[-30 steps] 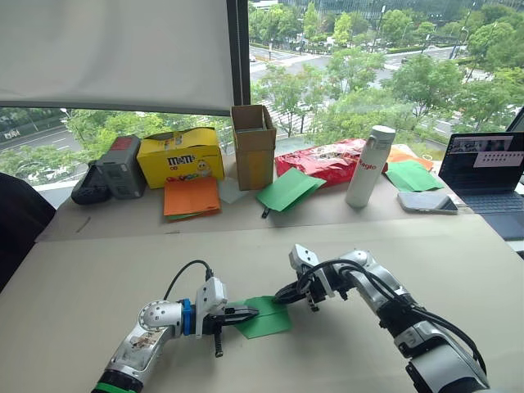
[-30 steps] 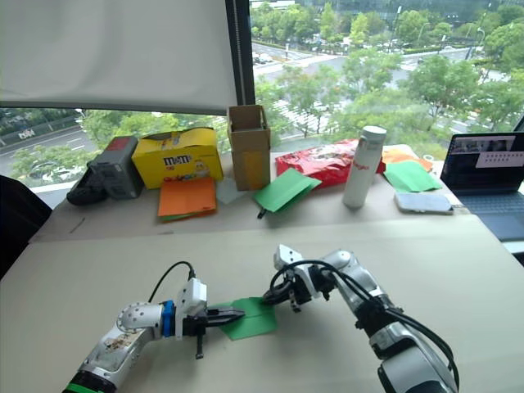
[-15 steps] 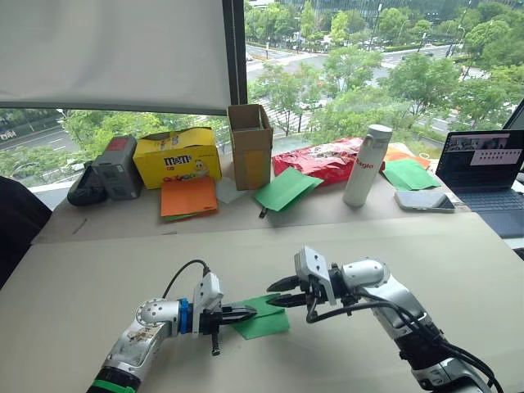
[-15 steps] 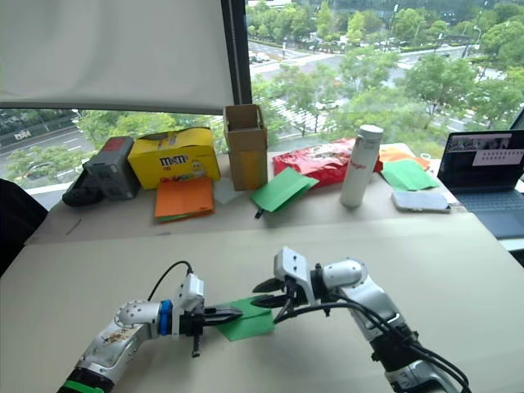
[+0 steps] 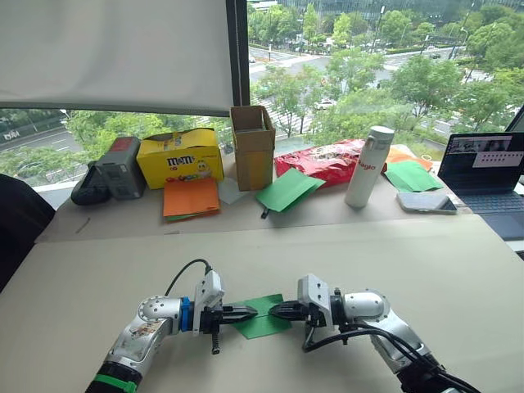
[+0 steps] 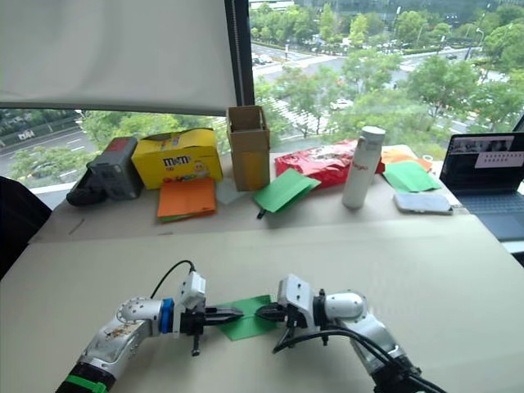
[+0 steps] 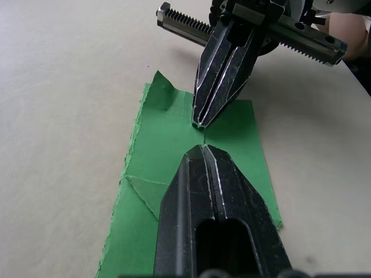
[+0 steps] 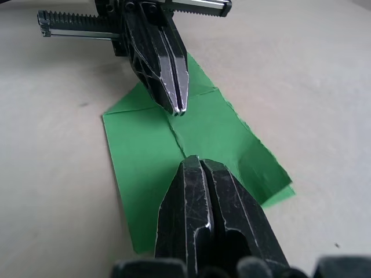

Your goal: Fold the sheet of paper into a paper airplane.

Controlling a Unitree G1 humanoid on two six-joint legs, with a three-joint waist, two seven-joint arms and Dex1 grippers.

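Lower centre of the left eye view: the sheet of paper [image 5: 262,317] lies flat on the beige table [image 5: 74,278], creased, with a centre fold line and a folded corner visible in the wrist views.

Left gripper [image 5: 250,312] comes in from the lower left, fingers clenched together, tips resting on the paper's left part. It is pinching nothing, just pressing down on the sheet.

Right gripper [image 5: 276,310] comes in from the lower right, fingers also closed tight, tips down on the paper's right part. Both tips point at each other along the centre crease, close but apart.

Far edge of the table, upper half of the frame, left to right: a dark grey device [image 5: 110,168], yellow candy box [image 5: 180,155], orange sheets [image 5: 190,197] in front of it, an open cardboard box [image 5: 254,146], a loose green sheet [image 5: 288,189], red snack bag [image 5: 321,159], white bottle [image 5: 369,166], more green sheets [image 5: 412,175], a phone [image 5: 426,202], and a laptop [image 5: 485,168] at the right edge. Window with trees behind.
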